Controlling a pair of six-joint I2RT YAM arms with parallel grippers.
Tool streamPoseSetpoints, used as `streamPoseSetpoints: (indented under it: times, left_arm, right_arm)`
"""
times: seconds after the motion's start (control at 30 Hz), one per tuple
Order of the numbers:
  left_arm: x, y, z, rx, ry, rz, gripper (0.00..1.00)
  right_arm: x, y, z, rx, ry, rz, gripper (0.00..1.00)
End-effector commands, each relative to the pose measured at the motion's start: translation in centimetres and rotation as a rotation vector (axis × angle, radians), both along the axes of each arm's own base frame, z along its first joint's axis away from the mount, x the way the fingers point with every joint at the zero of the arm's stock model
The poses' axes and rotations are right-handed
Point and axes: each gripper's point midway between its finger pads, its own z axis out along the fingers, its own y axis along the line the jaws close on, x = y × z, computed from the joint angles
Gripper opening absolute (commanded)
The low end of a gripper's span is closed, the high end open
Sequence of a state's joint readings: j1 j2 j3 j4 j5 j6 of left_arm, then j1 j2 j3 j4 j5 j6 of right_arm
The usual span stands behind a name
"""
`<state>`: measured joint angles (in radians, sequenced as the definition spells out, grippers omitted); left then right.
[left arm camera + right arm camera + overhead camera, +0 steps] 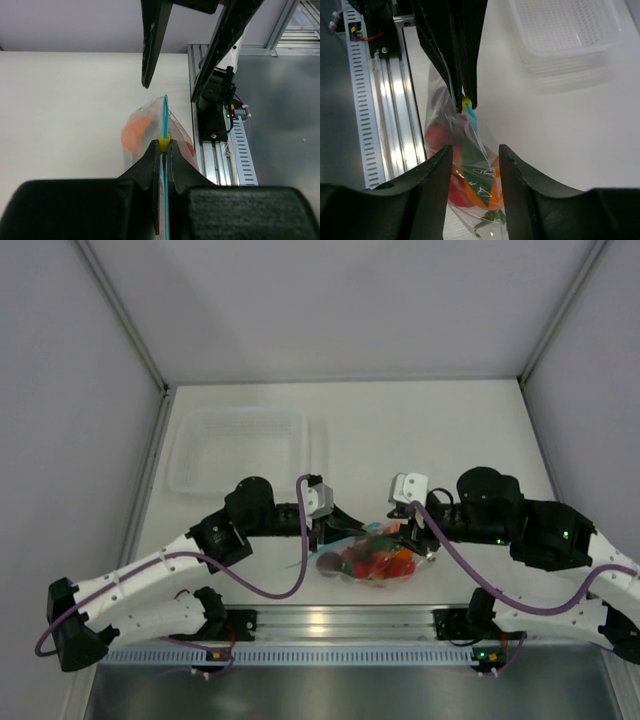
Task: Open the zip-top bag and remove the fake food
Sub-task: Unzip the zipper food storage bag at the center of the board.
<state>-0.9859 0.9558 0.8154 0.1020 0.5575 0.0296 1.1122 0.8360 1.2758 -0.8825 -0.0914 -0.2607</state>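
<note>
The white counter [450, 440] fills the floor of the enclosure, with a metal rail [340, 620] running along its near edge where both arms are bolted. The left arm [150, 575] and the right arm [540, 530] bend inward so that their wrists face each other near the middle of that edge. A rigid clear tray [235, 450] sits well apart from them, at the far left of the counter. The zip-top bag [372, 558] is between the two wrists, just beyond the rail, with its zip edge turned upward and the fake food [470, 185] bunched in its lower part. Through the plastic show a red round piece [436, 137], an orange piece [492, 192] and a green leaf [475, 157]. The left claw [164, 150] is clamped tight on the top of the bag, its two fingers pressed together on the teal zip strip [165, 115] right at the small yellow slider [164, 142]. The right claw [475, 150] stands partly open with a plain gap between its fingers and grips nothing. It is level with the bag body just below the slider, and the plastic runs through the gap. From its wrist view it is hard to say whether either finger brushes the plastic. In the left wrist view those same two dark fingers hang apart above the zip edge, one to each side of it.
</note>
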Motion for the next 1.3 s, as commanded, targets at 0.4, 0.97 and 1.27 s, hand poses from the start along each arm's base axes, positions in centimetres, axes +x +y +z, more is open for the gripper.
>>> streamPoseSetpoints:
  times: [0.4,0.97,1.27]
  left_arm:
    - [-2.1,-0.2,5.0,-0.107,-0.059,-0.128,0.0]
    - [-0.3,2.2,1.9,-0.025,-0.079,0.045,0.0]
    - [-1.0,2.6,0.4,-0.007,-0.035,0.027,0.06]
  right_arm:
    - [-0.8,4.2,1.7,0.088,-0.006,0.149,0.12]
    - [-0.5,1.8,0.0,0.005,-0.003,0.087,0.0]
    - [-0.9,1.8,0.3,0.028,0.0,0.103,0.0]
